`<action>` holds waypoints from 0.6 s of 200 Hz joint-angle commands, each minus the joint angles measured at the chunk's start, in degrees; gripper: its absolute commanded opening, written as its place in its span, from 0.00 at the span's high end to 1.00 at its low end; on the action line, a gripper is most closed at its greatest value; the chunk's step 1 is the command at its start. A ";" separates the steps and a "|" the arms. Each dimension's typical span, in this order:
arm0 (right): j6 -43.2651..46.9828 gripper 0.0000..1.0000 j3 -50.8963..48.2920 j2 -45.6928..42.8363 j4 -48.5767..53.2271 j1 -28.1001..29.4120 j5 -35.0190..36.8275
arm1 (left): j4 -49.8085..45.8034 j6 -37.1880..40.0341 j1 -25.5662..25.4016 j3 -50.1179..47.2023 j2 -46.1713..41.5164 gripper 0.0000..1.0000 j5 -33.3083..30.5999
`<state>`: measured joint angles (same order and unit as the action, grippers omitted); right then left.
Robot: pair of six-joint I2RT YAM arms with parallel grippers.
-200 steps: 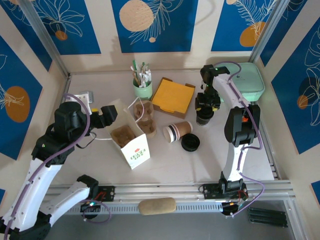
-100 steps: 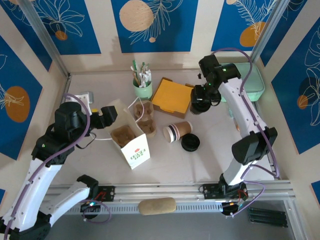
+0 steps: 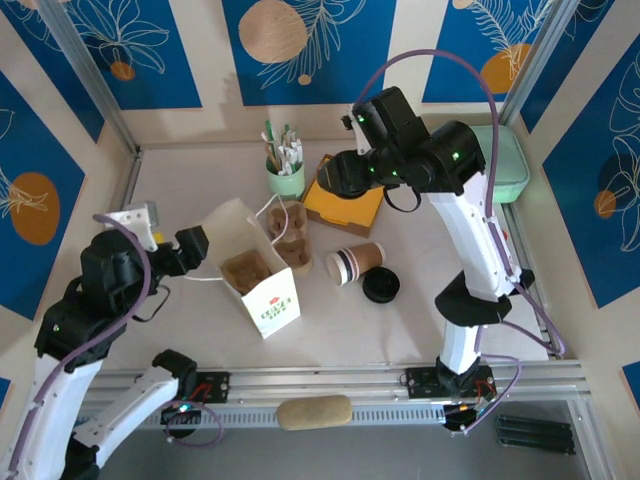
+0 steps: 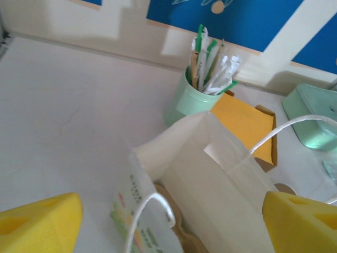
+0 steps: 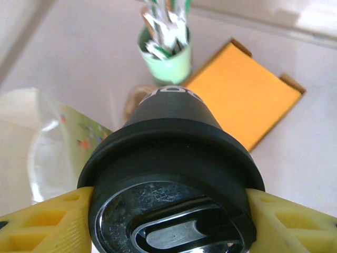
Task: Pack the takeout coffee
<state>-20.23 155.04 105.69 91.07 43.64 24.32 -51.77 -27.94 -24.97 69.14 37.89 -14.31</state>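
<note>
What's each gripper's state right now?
Left gripper: open, holding nothing.
Right gripper: closed on the black lidded cup.

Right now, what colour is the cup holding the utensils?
The utensil cup is mint green, clearest in the left wrist view.

A glossy black plastic lid (image 5: pixel 174 226) tops a matt black cup (image 5: pixel 171 113), near a matt white paper bag (image 4: pixel 210 179) and a smooth mint-green cup (image 4: pixel 189 105).
</note>
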 commanded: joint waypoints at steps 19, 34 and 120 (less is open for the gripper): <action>-0.89 0.48 1.49 -1.17 2.13 7.82 6.94 | -3.50 -0.35 0.45 -1.31 -2.48 0.13 -4.99; -0.72 0.49 0.23 -2.75 -0.76 10.58 7.98 | -3.86 -0.95 0.45 -2.80 -3.16 0.14 -4.94; 3.14 0.48 -0.75 -3.21 -12.49 26.26 9.95 | -3.60 -2.27 0.45 -7.61 -4.31 0.25 -4.24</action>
<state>-17.91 153.27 101.78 82.41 68.01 34.61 -54.98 -29.65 -24.97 62.43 34.48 -18.09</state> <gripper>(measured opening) 0.626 0.772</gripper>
